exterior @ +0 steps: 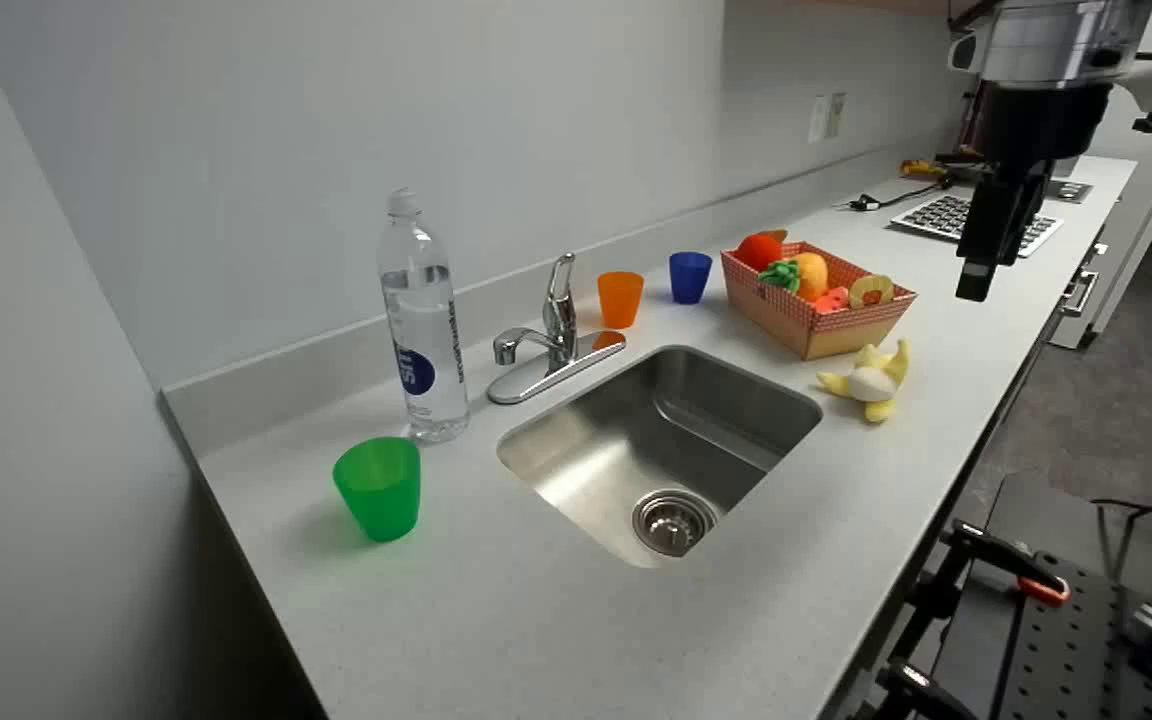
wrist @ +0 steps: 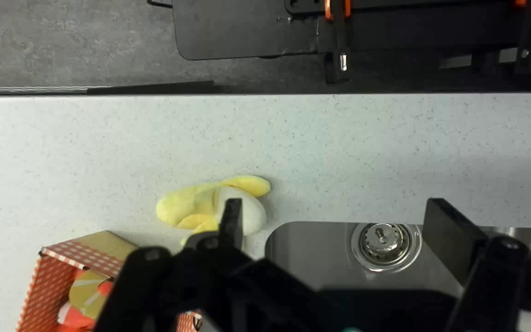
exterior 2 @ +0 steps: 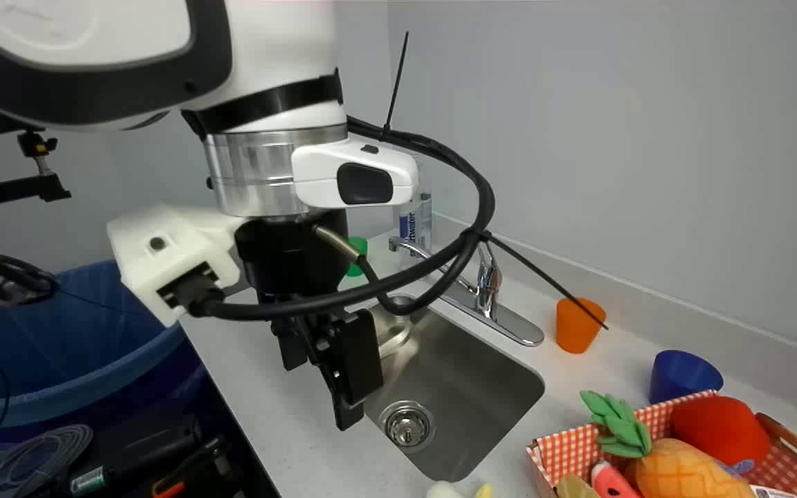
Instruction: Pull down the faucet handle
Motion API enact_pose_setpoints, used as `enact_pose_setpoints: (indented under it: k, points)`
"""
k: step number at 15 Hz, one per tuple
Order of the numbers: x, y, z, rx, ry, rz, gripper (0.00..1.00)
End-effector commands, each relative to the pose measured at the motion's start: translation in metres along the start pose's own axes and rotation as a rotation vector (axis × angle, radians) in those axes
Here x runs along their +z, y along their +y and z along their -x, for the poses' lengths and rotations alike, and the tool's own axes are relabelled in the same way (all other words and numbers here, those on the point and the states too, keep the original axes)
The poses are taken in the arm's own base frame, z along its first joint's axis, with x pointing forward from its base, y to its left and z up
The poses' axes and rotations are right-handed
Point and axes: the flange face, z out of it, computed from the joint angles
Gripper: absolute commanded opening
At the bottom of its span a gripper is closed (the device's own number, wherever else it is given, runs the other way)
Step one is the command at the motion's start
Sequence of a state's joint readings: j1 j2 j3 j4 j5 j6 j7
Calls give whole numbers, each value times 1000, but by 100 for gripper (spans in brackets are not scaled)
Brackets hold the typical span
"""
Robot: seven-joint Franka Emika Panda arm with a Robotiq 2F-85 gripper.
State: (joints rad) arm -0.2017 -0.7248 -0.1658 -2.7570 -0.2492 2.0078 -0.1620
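1. The fingers (wrist: 452, 235) are spread wide apart, pointing down and raised above the table (wrist: 362, 152).
2. Lying below them is the plush banana (wrist: 203, 198), partly covered by one fingertip in the wrist view.
3. Just beside the banana, also lower than the fingers, lies the sink (wrist: 311, 249); its drain (wrist: 382, 240) shows through the gap between them in the wrist view.
4. On the banana's side of the fingers sits the basket (exterior: 769, 315), with toy fruit (exterior: 811, 272) inside.
5. Well apart from the fingers, across the sink from them, is the faucet handle (exterior: 562, 292); it stands upright on the faucet body (exterior: 561, 328), its tip pointing up.
6. Beside the faucet body, on the basket's side, is the orange cup (exterior: 620, 300), and next along comes the blue cup (exterior: 689, 278), both well apart from the fingers.
7. Farther from the fingers, past the spout (exterior: 521, 342), the bottle (exterior: 426, 335) stands upright; near it, toward the table's end, is the green cup (exterior: 381, 488).
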Motion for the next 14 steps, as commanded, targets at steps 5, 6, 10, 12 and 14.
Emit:
enact_pose_setpoints:
  k: [5, 6, 10, 12, 14]
  points:
    - [0, 0, 0, 0, -3, 0, 100]
    - [0, 0, 0, 0, -3, 0, 100]
    - [-2, 2, -2, -1, 2, 1, 100]
    - [-10, 6, -7, -3, 17, 4, 100]
    - [-23, 10, -19, -2, 39, 10, 100]
